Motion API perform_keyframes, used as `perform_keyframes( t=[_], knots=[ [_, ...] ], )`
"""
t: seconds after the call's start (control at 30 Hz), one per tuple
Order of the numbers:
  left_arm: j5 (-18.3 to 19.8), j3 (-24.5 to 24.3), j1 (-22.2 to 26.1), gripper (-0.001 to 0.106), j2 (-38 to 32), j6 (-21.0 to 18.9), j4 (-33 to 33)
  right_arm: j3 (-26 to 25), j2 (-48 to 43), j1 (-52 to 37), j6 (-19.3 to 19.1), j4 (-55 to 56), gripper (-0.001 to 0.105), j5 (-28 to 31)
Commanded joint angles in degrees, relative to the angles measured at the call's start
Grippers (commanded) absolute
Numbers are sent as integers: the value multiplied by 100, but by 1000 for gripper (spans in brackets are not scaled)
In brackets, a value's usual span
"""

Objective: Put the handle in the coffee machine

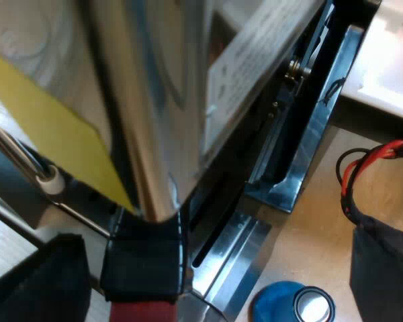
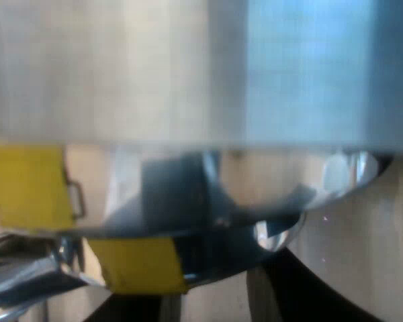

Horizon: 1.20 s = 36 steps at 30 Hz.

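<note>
Dark red-ended handle (image 1: 141, 282) at the front of a shiny steel espresso machine (image 1: 154, 100), blue round tamper (image 1: 282, 305) near its base; openness of left pincer and right pincer impossible to tell; liable to jam or drop if twisted misaligned.

The bench (image 1: 309, 228) is pale wood with a fine grain, with a red-and-black cable beside the coffee machine (image 1: 154, 100). The machine stands on it, its shiny metal body rising from a glossy black base (image 1: 302, 161) whose edge meets the wood. A blue tamper (image 1: 282, 305) sits on the bench just beside the machine's metal front ledge (image 1: 235, 248), a round metal face showing at one side of it; whether tamper and ledge touch cannot be told. In the right wrist view the bench (image 2: 369, 255) shows as pale wood under a curved metal rim (image 2: 208, 228), too blurred to tell whether that rim rests on it.
</note>
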Motion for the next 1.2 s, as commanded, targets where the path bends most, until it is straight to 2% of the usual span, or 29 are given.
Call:
perform_keyframes(
  t=[0.03,0.2,0.4,0.6,0.77,0.93,1.0,1.03,1.07,1.1,1.13,1.17,1.2],
  knots=[
    [54,-63,-32,80,-233,-44,-45,-51,-81,9,-32,-384,28,-40],
    [22,-63,-32,80,-534,-7,-42,-51,-81,9,-32,-586,28,-40],
    [-102,-63,-7,80,-576,-62,-21,-51,-81,9,-32,-899,28,-91],
    [-100,-175,294,80,-696,-62,-24,-51,-81,9,-32,-952,28,-185],
    [-100,-375,752,80,-694,-28,-50,-51,-81,9,-32,-952,28,-185],
    [-131,-373,815,79,-694,102,-77,-51,-81,9,-32,-952,28,-185],
    [-146,-373,815,68,-694,102,-78,-51,-81,9,-32,-952,28,-185],
    [-145,-373,815,57,-694,102,-78,-51,-81,9,-32,-952,28,-185],
    [-145,-373,815,57,-694,102,-78,-51,-81,9,-32,-952,28,-185],
    [-145,-373,815,49,-694,102,-78,-51,-81,9,-32,-952,28,-185],
    [-163,-373,815,27,-694,102,-97,-51,-81,9,-32,-952,28,-185],
    [-366,-373,815,1,-694,117,-204,-51,-81,9,-32,-952,28,-185],
    [-444,-373,815,1,-694,109,-249,-51,-81,9,-32,-952,28,-185]
  ],
)
